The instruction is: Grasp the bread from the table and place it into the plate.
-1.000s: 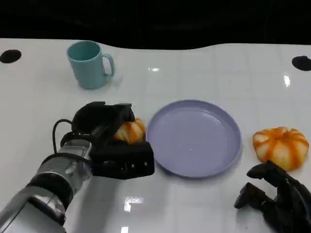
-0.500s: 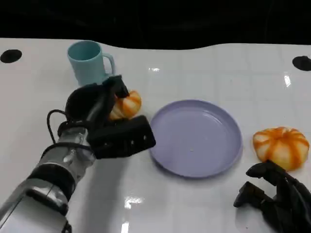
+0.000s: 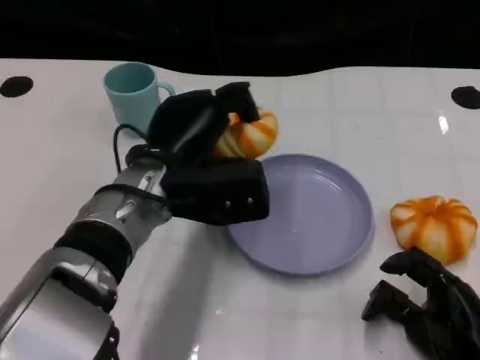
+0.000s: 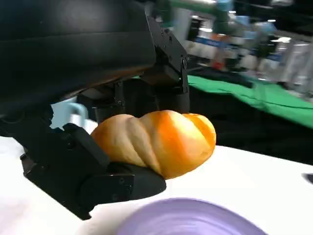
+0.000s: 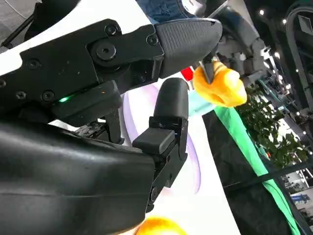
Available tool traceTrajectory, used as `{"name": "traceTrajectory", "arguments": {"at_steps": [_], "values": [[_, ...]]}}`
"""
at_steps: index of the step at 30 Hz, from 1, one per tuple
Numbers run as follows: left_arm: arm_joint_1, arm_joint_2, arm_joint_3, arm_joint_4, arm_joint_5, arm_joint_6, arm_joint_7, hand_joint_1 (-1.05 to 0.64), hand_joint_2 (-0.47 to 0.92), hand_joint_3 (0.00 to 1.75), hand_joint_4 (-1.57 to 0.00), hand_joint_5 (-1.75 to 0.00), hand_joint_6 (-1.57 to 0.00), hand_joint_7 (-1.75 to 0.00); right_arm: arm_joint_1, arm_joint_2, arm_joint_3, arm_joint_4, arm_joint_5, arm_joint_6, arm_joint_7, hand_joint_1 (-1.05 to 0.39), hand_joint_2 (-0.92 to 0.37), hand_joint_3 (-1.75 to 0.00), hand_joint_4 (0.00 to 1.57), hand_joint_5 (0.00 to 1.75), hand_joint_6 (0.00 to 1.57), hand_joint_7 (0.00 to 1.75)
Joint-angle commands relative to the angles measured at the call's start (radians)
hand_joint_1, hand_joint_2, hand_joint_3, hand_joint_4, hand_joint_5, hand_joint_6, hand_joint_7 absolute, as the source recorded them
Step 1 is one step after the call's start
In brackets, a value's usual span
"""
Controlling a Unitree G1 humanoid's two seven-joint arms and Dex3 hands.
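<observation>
A silver forearm [image 3: 67, 277] with a brushed metal sheen is seen, ringed by black bands near the wrist. A thin black cable [image 3: 120, 146] is looped from the wrist up to the left hand [image 3: 202, 161], which is built of matte black, boxy and rounded shells. Small round screws are set into the black fingers [image 5: 122, 46] of the right hand [image 3: 427, 307], and a small green light [image 5: 63, 99] is lit on its casing.

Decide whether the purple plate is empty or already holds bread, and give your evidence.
Empty. The purple plate shows only bare surface; one bread is held by the left robot hand, the other bread lies on the table.
</observation>
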Motion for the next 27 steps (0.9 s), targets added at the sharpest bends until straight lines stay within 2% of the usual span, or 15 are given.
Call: {"name": "traceTrajectory", "arguments": {"at_steps": [1, 14, 16, 17, 18, 19, 20, 21, 22, 25, 26, 27], "values": [[-0.045, -0.031, -0.010, 0.000, -0.009, -0.046, -0.094, -0.19, 0.52, 1.18, -0.89, -1.75, -0.72, -1.75, 0.010, -0.013, -0.009, -0.005, 0.010, 0.010, 0.004, -0.51, -0.92, -0.20, 0.67, 1.48, 0.57, 1.21], [-0.068, -0.096, -0.034, 0.056, 0.005, -0.028, -0.198, -0.16, 0.54, 1.19, -0.89, -1.75, -0.71, -1.75, 0.009, -0.016, -0.006, -0.005, 0.010, 0.008, 0.010, -0.51, -0.92, -0.21, 0.68, 1.46, 0.58, 1.18], [-0.075, -0.107, -0.039, 0.073, 0.009, -0.016, -0.211, -0.14, 0.54, 1.14, -0.86, -1.75, -0.69, -1.75, 0.009, -0.017, -0.006, -0.008, 0.010, 0.012, 0.008, -0.52, -0.92, -0.22, 0.68, 1.46, 0.59, 1.17], [-0.077, -0.109, -0.040, 0.079, 0.008, -0.011, -0.222, -0.14, 0.57, 1.01, -0.80, -1.75, -0.72, -1.49, 0.009, -0.016, -0.006, -0.009, 0.011, 0.014, 0.007, -0.52, -0.92, -0.21, 0.69, 1.45, 0.60, 1.16], [-0.083, -0.110, -0.033, 0.084, -0.006, -0.007, -0.268, -0.14, 0.59, 0.95, -0.78, -1.75, -0.74, -1.38, 0.009, -0.017, -0.006, -0.009, 0.011, 0.014, 0.009, -0.52, -0.92, -0.21, 0.69, 1.44, 0.60, 1.16], [-0.087, -0.109, -0.027, 0.088, -0.019, -0.007, -0.306, -0.18, 0.68, 0.75, -0.68, -1.68, -0.73, -1.05, 0.008, -0.019, -0.005, -0.009, 0.010, 0.012, 0.012, -0.52, -0.92, -0.21, 0.69, 1.44, 0.60, 1.15], [-0.091, -0.109, -0.017, 0.092, -0.034, -0.007, -0.350, -0.22, 0.81, 0.50, -0.61, -1.50, -0.77, -0.65, 0.008, -0.020, -0.004, -0.008, 0.009, 0.012, 0.014, -0.52, -0.92, -0.23, 0.69, 1.44, 0.60, 1.15], [-0.092, -0.108, -0.010, 0.093, -0.043, -0.007, -0.380, -0.25, 0.86, 0.39, -0.58, -1.38, -0.76, -0.44, 0.008, -0.021, -0.004, -0.007, 0.009, 0.012, 0.016, -0.51, -0.92, -0.23, 0.69, 1.44, 0.60, 1.15], [-0.093, -0.108, -0.006, 0.093, -0.049, -0.006, -0.396, -0.27, 0.90, 0.33, -0.57, -1.30, -0.76, -0.31, 0.008, -0.021, -0.005, -0.007, 0.009, 0.012, 0.016, -0.51, -0.92, -0.24, 0.69, 1.44, 0.60, 1.15], [-0.106, -0.102, -0.021, 0.094, -0.036, 0.010, -0.452, -0.28, 0.92, 0.29, -0.56, -1.26, -0.76, -0.22, 0.010, -0.020, -0.005, -0.010, 0.009, 0.014, 0.015, -0.51, -0.92, -0.24, 0.69, 1.44, 0.60, 1.15], [-0.116, -0.098, -0.036, 0.097, -0.023, 0.022, -0.484, -0.51, 0.92, 0.39, -0.28, -0.79, -0.50, -0.11, 0.012, -0.019, -0.004, -0.013, 0.009, 0.015, 0.014, -0.51, -0.92, -0.23, 0.69, 1.44, 0.60, 1.15], [-0.125, -0.094, -0.050, 0.098, -0.011, 0.036, -0.518, -0.59, 0.92, 0.43, -0.22, -0.58, -0.41, -0.07, 0.012, -0.020, -0.004, -0.013, 0.009, 0.015, 0.015, -0.51, -0.92, -0.23, 0.69, 1.44, 0.60, 1.15]]}}
